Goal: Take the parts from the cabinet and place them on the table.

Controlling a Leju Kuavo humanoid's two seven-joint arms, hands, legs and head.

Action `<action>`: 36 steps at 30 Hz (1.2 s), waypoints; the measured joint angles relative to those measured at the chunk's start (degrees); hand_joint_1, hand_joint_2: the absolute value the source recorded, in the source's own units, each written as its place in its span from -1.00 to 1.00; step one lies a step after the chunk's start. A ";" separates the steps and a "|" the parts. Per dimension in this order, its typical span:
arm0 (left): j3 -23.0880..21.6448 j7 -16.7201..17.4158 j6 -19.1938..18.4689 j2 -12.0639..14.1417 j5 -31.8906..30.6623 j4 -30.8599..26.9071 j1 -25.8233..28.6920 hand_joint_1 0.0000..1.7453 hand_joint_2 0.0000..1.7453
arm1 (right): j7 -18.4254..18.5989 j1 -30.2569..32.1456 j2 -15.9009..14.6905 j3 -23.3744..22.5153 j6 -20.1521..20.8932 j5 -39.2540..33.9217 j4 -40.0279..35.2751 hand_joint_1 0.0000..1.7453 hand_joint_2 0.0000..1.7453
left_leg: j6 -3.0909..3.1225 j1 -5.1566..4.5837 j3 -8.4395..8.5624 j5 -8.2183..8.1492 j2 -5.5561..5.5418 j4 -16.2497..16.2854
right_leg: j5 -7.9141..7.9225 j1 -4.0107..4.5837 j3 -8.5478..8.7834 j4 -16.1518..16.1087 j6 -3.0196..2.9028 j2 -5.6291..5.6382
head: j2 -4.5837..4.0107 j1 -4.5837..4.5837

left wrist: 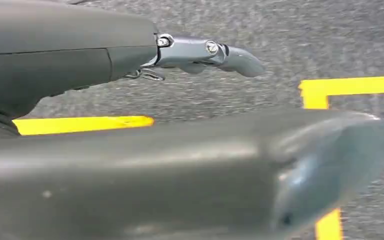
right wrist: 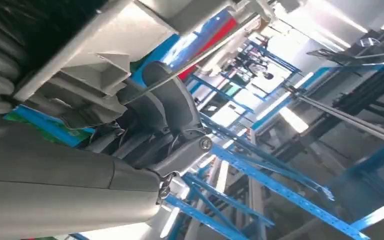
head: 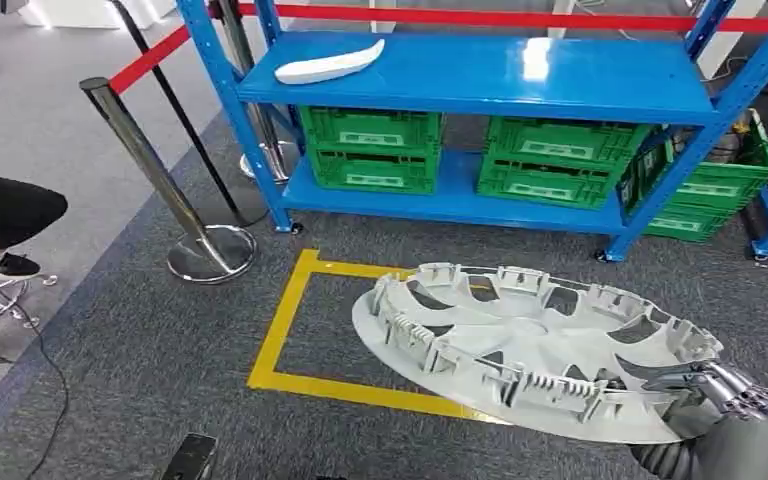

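Right hand [head: 725, 395] is cut off at the near right corner of the head view; its fingers curl over the near right rim of a wheel cover [head: 530, 345] and hold it. The cover is tilted, inner side up, with clip ribs around the edge, over the carpet in front of the rack. In the right wrist view the cover [right wrist: 105, 50] is close and light grey, with its clip ribs visible; the fingers [right wrist: 180, 155] wrap under it.

Left hand [left wrist: 200, 52] shows in its wrist view over the floor, fingers stretched out straight with nothing in them. A blurred grey thumb [left wrist: 280, 170] blocks much of that picture.

Count: one wheel cover in hand, one white curved part [head: 328, 62] on the top shelf of the blue rack [head: 480, 75], at its left end. Six green crates [head: 372, 148] visible: four on the lower shelf, two at far right partly behind the rack post.

Floor: grey carpet with a yellow tape rectangle [head: 285, 320], partly hidden by the cover. Two stanchions [head: 150, 165] with a red belt at far left. A person's leg [head: 5, 210] is cut off at the left edge.
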 joint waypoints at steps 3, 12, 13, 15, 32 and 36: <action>-0.15 0.00 0.04 0.02 -0.11 0.00 -0.03 -1.00 -1.00 | 0.00 0.25 0.46 -0.07 0.00 0.00 0.00 1.00 1.00 | 1.06 -0.10 9.10 4.36 -0.12 -11.25 | 1.68 0.19 -2.91 0.87 0.27 0.09 | 0.00 -0.04; -0.24 0.07 0.15 0.04 -0.18 0.00 -0.17 -1.00 -1.00 | -0.02 0.82 0.85 -0.42 0.00 0.00 -0.15 1.00 1.00 | 3.71 -0.86 9.70 5.79 0.33 -21.27 | -6.53 -0.37 -7.80 9.86 2.77 0.43 | 0.00 0.44; -0.24 0.07 0.15 0.02 -0.18 0.00 -0.18 -1.00 -1.00 | -0.02 0.85 0.85 -0.42 0.00 0.00 -0.15 1.00 1.00 | 3.74 -0.96 8.64 6.52 0.35 -21.08 | -8.53 -0.38 -8.38 13.95 2.96 0.42 | 0.00 0.44; -0.24 0.07 0.13 0.04 -0.18 0.00 -0.16 -1.00 -1.00 | -0.02 0.95 0.85 -0.52 0.00 0.00 -0.15 1.00 1.00 | 3.61 -1.02 6.32 7.89 0.46 -20.55 | -6.86 -0.37 -7.85 18.12 3.12 0.42 | 0.00 0.55; -0.24 -0.90 -0.37 0.13 -0.22 0.00 -0.07 -1.00 -1.00 | -1.16 1.05 0.90 -0.70 0.50 -5.62 -0.59 1.00 1.00 | -0.78 0.68 2.60 3.34 0.14 -5.31 | -0.43 -0.49 0.91 -0.49 0.62 0.26 | 0.00 0.02; -0.24 -1.03 -0.39 0.17 -0.24 0.00 -0.11 -1.00 -1.00 | -1.22 0.95 0.90 -0.68 0.50 -5.73 -0.63 1.00 1.00 | 0.00 0.41 11.06 3.93 -0.38 -19.18 | 0.55 -0.38 -0.18 -0.01 1.93 0.28 | 0.00 0.09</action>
